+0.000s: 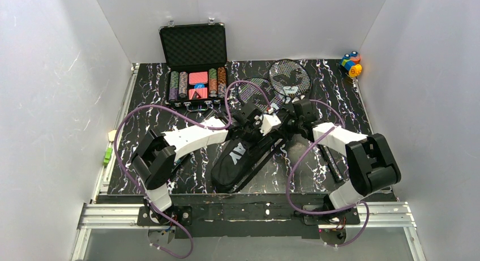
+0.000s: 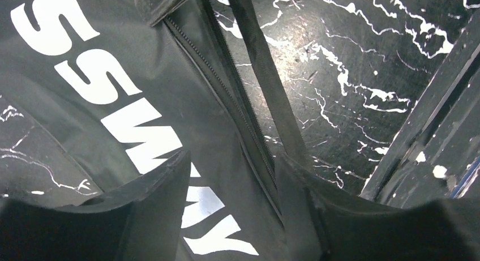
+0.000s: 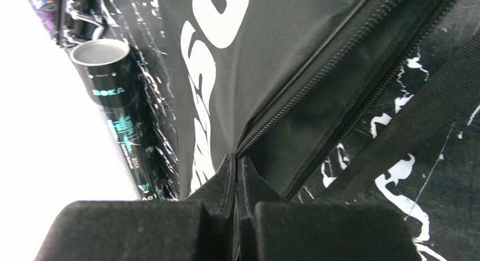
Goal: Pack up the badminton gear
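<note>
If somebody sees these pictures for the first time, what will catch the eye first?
The long black bag with big white letters, lying in the middle of the table; the right tool pinches its zip edge. Next, the open chip case at the far left and the racket heads to its right.

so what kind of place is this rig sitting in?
Probably a lab test booth: plain white panels box in a black marbled table, an aluminium rail runs along its near edge, and props such as a poker chip case sit on it.
</note>
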